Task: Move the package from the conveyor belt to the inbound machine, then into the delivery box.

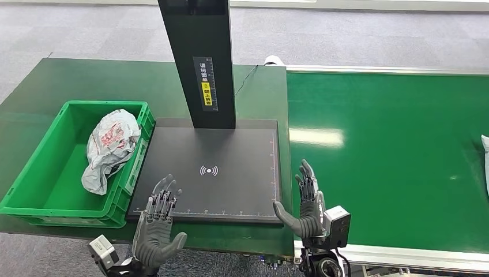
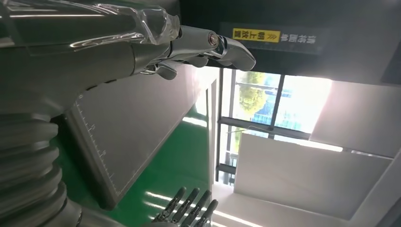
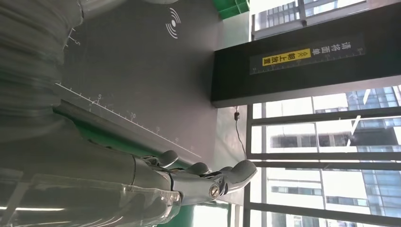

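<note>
A crumpled white and red plastic package lies inside the green delivery box at the left. The dark flat inbound machine plate with its black post sits in the middle, nothing on it. Another white package peeks in at the right edge of the green conveyor belt. My left hand hovers open over the plate's near left corner. My right hand is open by the plate's near right corner, at the belt's edge. Both hands hold nothing.
The green table carries the box and the machine. The belt's metal rail runs along the near side. Grey carpet lies beyond the table. A thin cable runs behind the post.
</note>
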Robot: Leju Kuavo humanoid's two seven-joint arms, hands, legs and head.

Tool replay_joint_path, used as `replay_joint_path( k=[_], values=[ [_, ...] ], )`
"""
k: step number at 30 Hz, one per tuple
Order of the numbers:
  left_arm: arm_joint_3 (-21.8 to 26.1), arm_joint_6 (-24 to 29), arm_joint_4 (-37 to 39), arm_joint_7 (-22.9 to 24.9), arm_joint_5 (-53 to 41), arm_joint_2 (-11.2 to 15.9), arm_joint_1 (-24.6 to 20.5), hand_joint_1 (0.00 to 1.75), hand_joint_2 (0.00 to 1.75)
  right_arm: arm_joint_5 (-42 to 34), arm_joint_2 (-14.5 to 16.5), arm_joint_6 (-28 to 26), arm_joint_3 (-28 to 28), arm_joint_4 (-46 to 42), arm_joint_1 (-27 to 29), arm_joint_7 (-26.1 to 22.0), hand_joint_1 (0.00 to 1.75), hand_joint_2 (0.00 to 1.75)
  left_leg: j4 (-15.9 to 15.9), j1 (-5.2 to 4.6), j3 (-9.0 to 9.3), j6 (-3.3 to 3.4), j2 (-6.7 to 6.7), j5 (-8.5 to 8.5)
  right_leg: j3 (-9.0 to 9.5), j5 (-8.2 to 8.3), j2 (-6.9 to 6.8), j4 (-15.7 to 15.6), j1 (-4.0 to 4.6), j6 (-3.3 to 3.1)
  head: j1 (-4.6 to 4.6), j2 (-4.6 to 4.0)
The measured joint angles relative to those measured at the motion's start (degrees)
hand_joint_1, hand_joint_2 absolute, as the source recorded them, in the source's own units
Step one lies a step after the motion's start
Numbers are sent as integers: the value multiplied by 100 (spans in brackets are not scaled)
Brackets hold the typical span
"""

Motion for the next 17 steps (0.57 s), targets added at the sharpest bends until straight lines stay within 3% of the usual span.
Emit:
replay_joint_path(
  k=[17],
  values=[
    [240,480,268,126,-562,-241,-19,0,175,104,-29,-20,175,244,0,28,0,175,0,0,1,0,1,0,-1,0,0,0,0,0,0,0]
  ],
)
